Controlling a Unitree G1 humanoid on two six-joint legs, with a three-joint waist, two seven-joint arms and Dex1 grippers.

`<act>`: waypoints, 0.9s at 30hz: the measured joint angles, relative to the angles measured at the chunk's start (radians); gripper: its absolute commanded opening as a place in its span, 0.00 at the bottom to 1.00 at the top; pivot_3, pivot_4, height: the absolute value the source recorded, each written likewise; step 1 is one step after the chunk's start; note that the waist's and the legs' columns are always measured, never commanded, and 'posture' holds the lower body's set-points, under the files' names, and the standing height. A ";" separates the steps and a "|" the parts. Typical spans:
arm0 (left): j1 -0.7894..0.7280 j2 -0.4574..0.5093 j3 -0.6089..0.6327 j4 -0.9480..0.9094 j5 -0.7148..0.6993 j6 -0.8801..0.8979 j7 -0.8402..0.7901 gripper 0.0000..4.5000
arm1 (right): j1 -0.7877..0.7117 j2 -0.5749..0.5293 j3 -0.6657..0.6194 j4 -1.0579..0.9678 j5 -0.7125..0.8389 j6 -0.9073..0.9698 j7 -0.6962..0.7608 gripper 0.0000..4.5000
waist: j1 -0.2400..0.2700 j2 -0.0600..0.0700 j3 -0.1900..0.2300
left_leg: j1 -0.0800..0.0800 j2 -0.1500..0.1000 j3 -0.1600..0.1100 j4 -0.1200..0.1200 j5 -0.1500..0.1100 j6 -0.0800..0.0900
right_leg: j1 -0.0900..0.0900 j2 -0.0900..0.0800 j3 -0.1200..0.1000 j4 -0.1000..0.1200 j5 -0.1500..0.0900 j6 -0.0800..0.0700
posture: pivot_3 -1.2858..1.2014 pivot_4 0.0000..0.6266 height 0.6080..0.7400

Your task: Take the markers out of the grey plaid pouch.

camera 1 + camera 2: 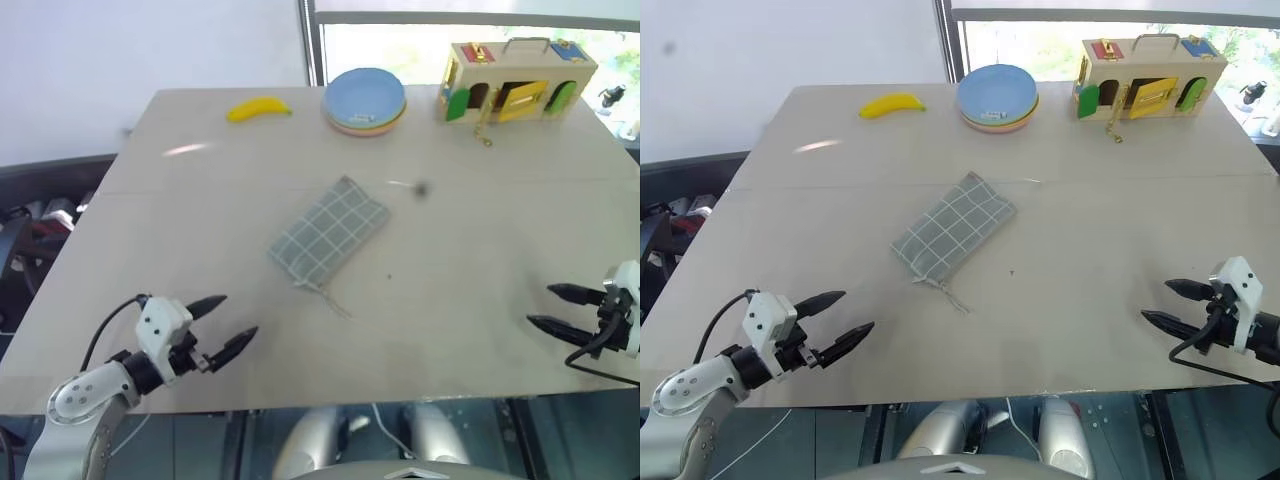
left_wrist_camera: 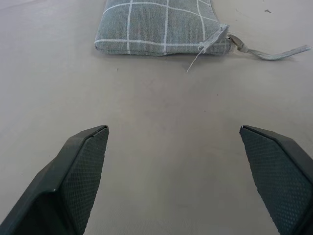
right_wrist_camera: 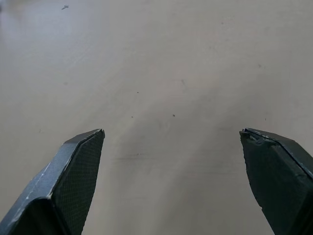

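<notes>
Currently I see the grey-green plaid fabric pouch [image 1: 330, 240] lying flat mid-table, cord end toward the near edge. My left gripper [image 1: 232, 325] and right gripper [image 1: 545, 307] hover near-left and near-right, jaws apart, holding nothing.

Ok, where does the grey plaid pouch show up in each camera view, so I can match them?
Left eye view: grey plaid pouch lies mid-table, slanted, cord end nearest the robot.
Right eye view: mid-table again, slightly left of centre.
Left wrist view: along the top edge, beyond the open left end effector.
Right wrist view: not in it.
Shared landmark: the pouch's cord.
</notes>
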 measured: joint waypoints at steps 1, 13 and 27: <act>0.000 0.000 0.000 0.000 0.000 0.000 0.000 0.99 | 0.000 0.000 0.000 0.000 0.000 0.000 0.000 1.00 | 0.000 0.000 0.000 | 0.000 0.000 0.000 0.000 0.000 0.000 | 0.000 0.000 0.000 0.000 0.000 0.000 | 0.52 0.24 1.00; -0.040 0.012 -0.004 0.035 0.019 -0.033 -0.028 0.99 | 0.034 0.001 0.000 -0.047 0.015 0.027 -0.009 1.00 | 0.000 0.000 0.000 | 0.000 0.000 0.000 0.000 0.000 0.000 | 0.000 0.000 0.000 0.000 0.000 0.000 | 0.52 0.24 1.00; -0.073 0.012 -0.027 0.040 0.074 -0.083 -0.013 0.99 | 0.013 0.001 -0.001 -0.121 0.080 0.102 0.019 1.00 | 0.000 0.000 0.000 | 0.000 0.000 0.000 0.000 0.000 0.000 | 0.000 0.000 0.000 0.000 0.000 0.000 | 0.52 0.24 1.00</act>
